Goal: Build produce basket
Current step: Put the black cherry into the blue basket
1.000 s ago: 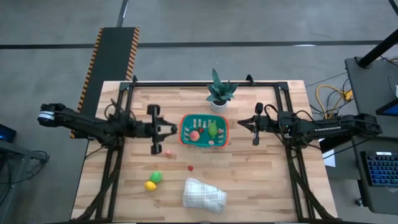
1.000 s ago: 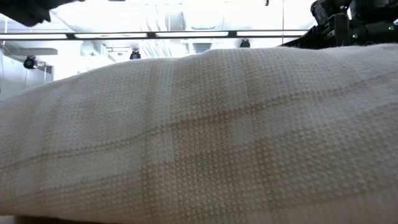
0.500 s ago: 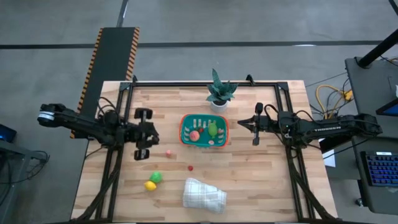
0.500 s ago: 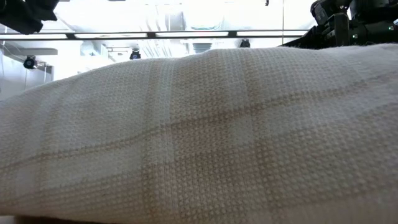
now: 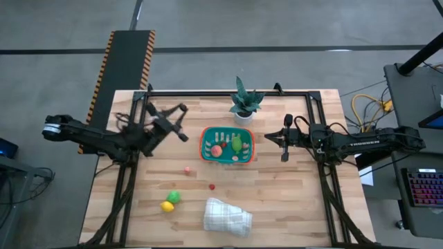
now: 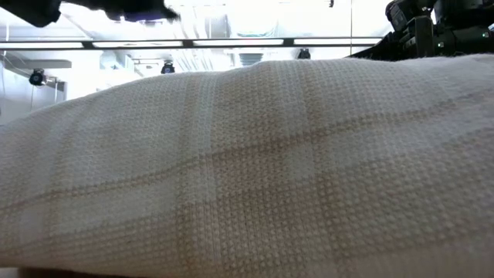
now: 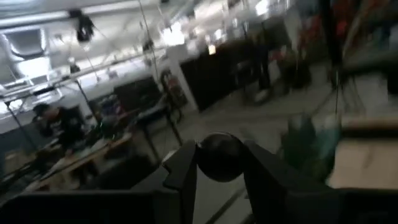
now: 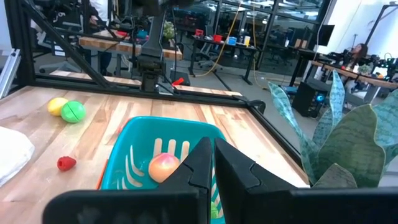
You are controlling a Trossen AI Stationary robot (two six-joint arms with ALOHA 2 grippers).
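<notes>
Left gripper raised near the table's left edge, pinching a dark round berry between its fingers. Right gripper pressed together, empty, just beside the teal basket at table centre. In the basket: pink and green pieces. Loose toward the front edge: green, yellow, red pieces beside the white cloth.

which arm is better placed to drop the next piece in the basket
Left, probably. The left end effector is already clamped on a dark round berry, raised just left of the basket. The right end effector waits shut and empty beside the basket's right.
</notes>
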